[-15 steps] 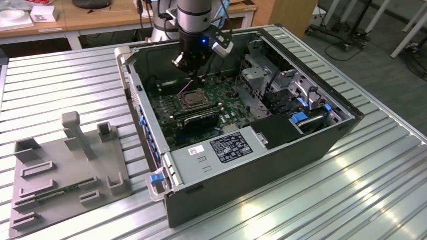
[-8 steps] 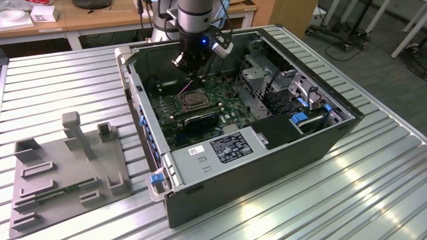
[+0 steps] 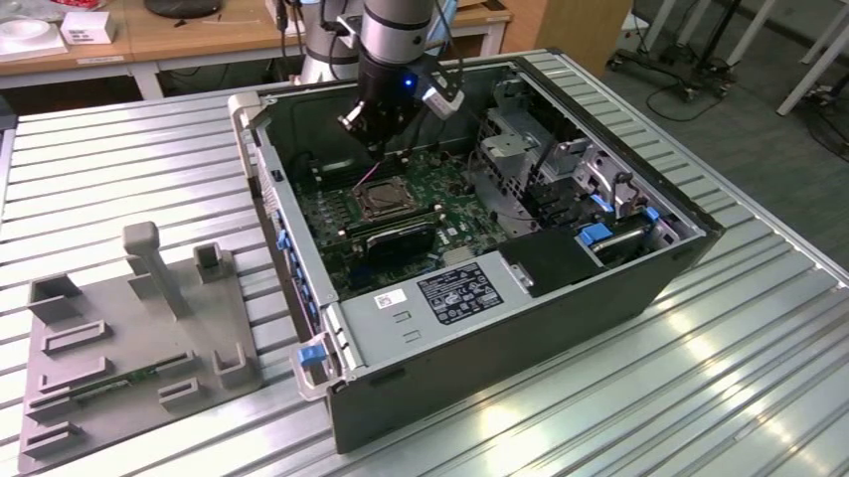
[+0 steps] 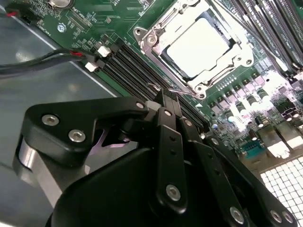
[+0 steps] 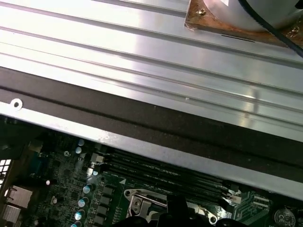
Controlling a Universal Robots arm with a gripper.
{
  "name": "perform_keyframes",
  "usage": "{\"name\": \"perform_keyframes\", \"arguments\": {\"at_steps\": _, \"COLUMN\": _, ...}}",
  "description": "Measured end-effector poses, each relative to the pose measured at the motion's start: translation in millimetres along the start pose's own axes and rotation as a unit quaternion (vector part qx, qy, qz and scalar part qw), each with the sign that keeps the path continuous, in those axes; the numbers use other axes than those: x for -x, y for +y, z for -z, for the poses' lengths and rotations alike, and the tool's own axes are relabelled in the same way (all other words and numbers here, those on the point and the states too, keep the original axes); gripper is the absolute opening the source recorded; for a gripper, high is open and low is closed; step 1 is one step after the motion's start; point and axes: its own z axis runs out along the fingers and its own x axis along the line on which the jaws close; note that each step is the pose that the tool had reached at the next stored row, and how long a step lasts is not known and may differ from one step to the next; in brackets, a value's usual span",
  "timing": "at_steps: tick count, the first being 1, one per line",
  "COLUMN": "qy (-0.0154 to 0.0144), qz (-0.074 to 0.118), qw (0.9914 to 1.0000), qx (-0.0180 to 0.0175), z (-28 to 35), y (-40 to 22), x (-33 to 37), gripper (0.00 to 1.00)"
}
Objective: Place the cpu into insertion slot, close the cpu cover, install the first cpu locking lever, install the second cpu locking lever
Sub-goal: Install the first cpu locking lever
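The cpu [image 4: 198,47] lies flat in the insertion slot [image 3: 378,197] on the green board, its pale metal top showing through the window of the cpu cover [image 4: 156,35]. The silver cover frame is folded down around the chip. A thin wire locking lever [image 4: 177,92] stands raised from the socket's edge nearest my fingertips. My gripper [image 4: 166,97] hangs just off that edge with its black fingers pressed together and nothing between them. In the exterior view the gripper [image 3: 388,149] reaches down into the open computer case, a little above and behind the socket.
Long black memory slots [image 4: 137,66] lie between the gripper and the socket. Red and black cables [image 4: 42,61] cross the case floor. A grey box with a white label [image 3: 458,293] and a drive cage [image 3: 571,179] flank the board. A grey fixture plate [image 3: 133,338] sits on the slatted table.
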Motion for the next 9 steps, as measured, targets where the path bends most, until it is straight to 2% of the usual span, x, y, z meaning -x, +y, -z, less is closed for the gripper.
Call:
{"name": "perform_keyframes", "arguments": {"at_steps": 2, "qy": -0.0001, "qz": -0.001, "qw": 1.0, "qx": 0.0, "z": 0.0, "y": 0.0, "x": 0.1, "gripper": 0.11}}
{"name": "perform_keyframes", "arguments": {"at_steps": 4, "qy": -0.0023, "qz": -0.017, "qw": 0.99986, "qx": 0.0, "z": -0.2, "y": 0.0, "x": 0.1, "gripper": 0.11}}
{"name": "perform_keyframes", "arguments": {"at_steps": 9, "qy": -0.0077, "qz": -0.056, "qw": 0.9984, "qx": 0.0003, "z": -1.2, "y": -0.2, "x": 0.1, "gripper": 0.11}}
